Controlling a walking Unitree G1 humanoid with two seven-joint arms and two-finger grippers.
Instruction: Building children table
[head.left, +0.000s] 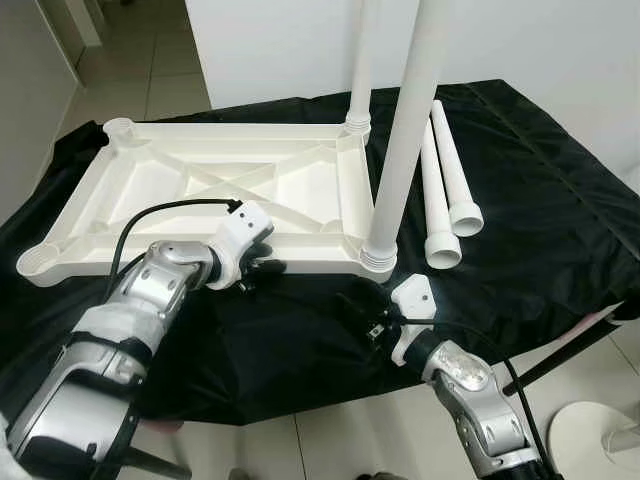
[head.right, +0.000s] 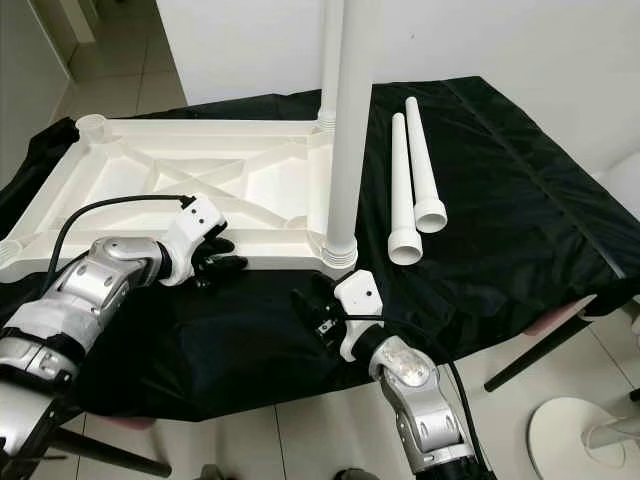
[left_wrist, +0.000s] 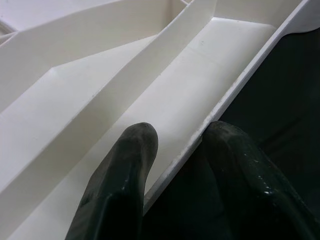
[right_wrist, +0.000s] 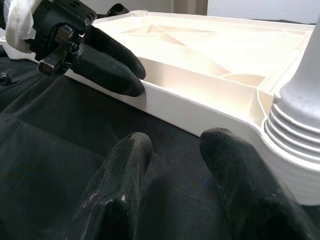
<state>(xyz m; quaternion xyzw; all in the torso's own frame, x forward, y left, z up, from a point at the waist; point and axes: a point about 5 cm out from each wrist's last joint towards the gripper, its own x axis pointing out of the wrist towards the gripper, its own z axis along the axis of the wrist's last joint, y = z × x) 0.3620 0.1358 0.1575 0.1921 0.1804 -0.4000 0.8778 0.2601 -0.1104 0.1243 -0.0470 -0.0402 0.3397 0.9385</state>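
A white plastic tabletop (head.left: 200, 180) lies upside down on a black cloth. Two white legs stand upright in its right corner sockets, the near leg (head.left: 405, 130) and the far leg (head.left: 362, 60). Two loose legs (head.left: 445, 185) lie side by side on the cloth to the right. My left gripper (head.left: 265, 268) straddles the tabletop's near rim (left_wrist: 210, 120), one finger inside and one outside, shut on it. My right gripper (head.left: 355, 305) rests low on the cloth just in front of the near leg's base (right_wrist: 295, 150), open, with nothing between its fingers (right_wrist: 125, 170).
The black cloth (head.left: 540, 200) covers a low table and drapes over its edges. The tabletop's two left corner sockets (head.left: 118, 128) (head.left: 38, 262) hold no legs. A white round base (head.left: 600, 435) and a black strut (head.left: 560, 360) stand on the tiled floor at the lower right.
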